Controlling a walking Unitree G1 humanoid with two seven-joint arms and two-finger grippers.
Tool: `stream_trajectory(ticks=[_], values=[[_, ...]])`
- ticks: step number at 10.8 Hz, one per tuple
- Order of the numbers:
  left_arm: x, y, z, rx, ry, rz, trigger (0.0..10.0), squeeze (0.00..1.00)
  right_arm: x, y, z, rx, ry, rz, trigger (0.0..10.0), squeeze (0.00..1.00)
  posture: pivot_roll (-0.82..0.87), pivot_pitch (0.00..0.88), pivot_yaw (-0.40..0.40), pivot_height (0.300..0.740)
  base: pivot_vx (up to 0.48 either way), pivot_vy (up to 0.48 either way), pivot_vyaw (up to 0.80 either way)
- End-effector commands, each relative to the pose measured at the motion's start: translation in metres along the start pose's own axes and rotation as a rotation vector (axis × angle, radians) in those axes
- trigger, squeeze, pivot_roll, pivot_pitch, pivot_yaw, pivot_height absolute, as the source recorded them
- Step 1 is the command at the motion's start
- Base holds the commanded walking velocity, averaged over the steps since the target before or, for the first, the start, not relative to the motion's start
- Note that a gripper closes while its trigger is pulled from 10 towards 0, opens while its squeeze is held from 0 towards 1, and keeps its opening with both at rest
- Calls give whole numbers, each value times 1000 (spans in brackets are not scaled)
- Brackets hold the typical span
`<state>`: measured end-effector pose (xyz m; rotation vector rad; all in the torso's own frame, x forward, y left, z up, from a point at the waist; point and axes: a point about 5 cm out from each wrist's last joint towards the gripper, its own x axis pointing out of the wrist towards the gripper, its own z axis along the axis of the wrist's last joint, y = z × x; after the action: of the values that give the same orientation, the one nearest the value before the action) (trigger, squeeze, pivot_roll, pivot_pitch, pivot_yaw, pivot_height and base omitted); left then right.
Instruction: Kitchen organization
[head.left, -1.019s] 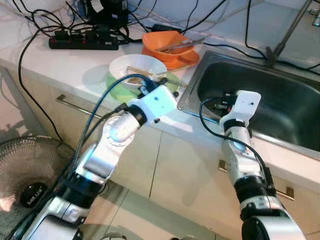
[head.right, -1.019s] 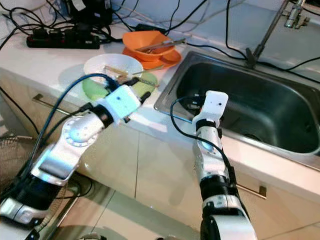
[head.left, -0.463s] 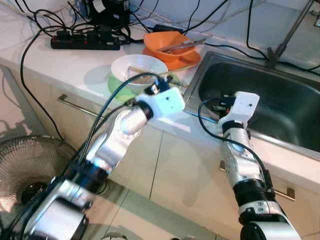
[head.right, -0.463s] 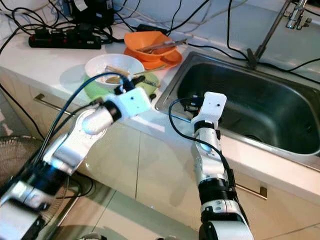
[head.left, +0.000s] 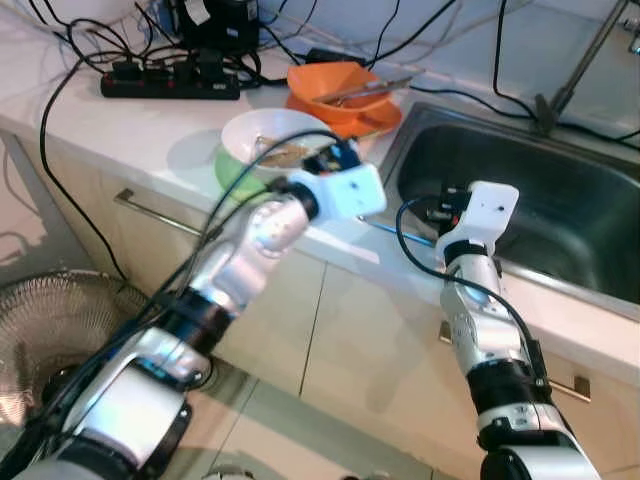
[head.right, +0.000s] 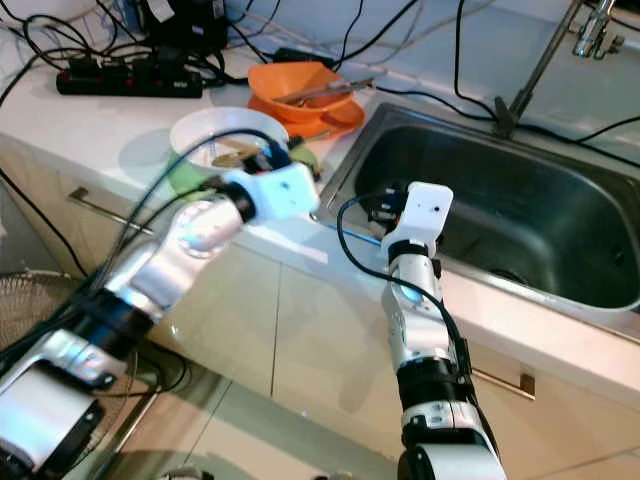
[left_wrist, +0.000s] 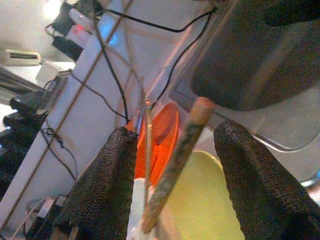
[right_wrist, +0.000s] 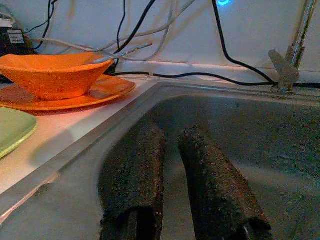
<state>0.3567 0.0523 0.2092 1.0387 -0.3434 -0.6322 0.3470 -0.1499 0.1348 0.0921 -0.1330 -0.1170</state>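
Reaching: left gripper (left_wrist: 172, 150) extends over the white bowl (head.left: 262, 132), which sits on a green plate (head.left: 228, 171) on the counter (head.left: 130, 125) just beside the sink (head.left: 520, 190).
Left fingers: spread apart; in the left wrist view a brownish stick (left_wrist: 175, 162) stands between the two pads, touching neither as far as can be seen.
Stick: one end rests inside the bowl, the other angles up toward the sink; probably a chopstick, but blur prevents certainty.
Right gripper: (right_wrist: 172, 185) hangs over the near edge of the sink basin, fingers close together with a narrow gap, pinching nothing.
Other dishes: orange bowl (head.left: 325, 82) on an orange plate (head.left: 375, 117) behind the white bowl, with metal utensils (head.left: 362, 90) lying in it.
Step in hand: judged as the approach to pick the stick out of the bowl, likely for transfer to the sink.
Next move calls for: centring the stick between the pads, then closing on it without tipping the bowl or dragging the plate.
Risk: the stick is thin and tilted, so it may roll out of the pinch.
Hidden: the left wrist housing covers the gripper's fingertips and part of the bowl in the head views.
Hard to make out: bowl contents; number of sticks; the left arm is motion-blurred.
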Motion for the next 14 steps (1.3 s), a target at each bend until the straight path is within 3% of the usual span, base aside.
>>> stream_trajectory(ticks=[1,5,6,7,14], values=[[7,1,8,40,-28,-17,10000,0,0,-3,3,10,-3,-19,10000,0,26,33,-85,740,0,0,0],[13,-3,10,76,-43,-71,10000,0,-1,-2,3,14,0,-20,10000,0,26,37,-82,740,0,0,0],[13,-3,10,78,-43,-73,8039,0,-1,-2,3,15,0,-19,10000,0,26,37,-82,740,0,0,0],[13,-3,9,78,-43,-76,0,0,-1,-2,2,16,3,-20,10000,0,26,37,-81,740,0,0,0],[14,-2,9,99,-45,-70,0,0,-2,0,1,19,5,-19,10000,0,28,36,-79,740,0,0,0]])
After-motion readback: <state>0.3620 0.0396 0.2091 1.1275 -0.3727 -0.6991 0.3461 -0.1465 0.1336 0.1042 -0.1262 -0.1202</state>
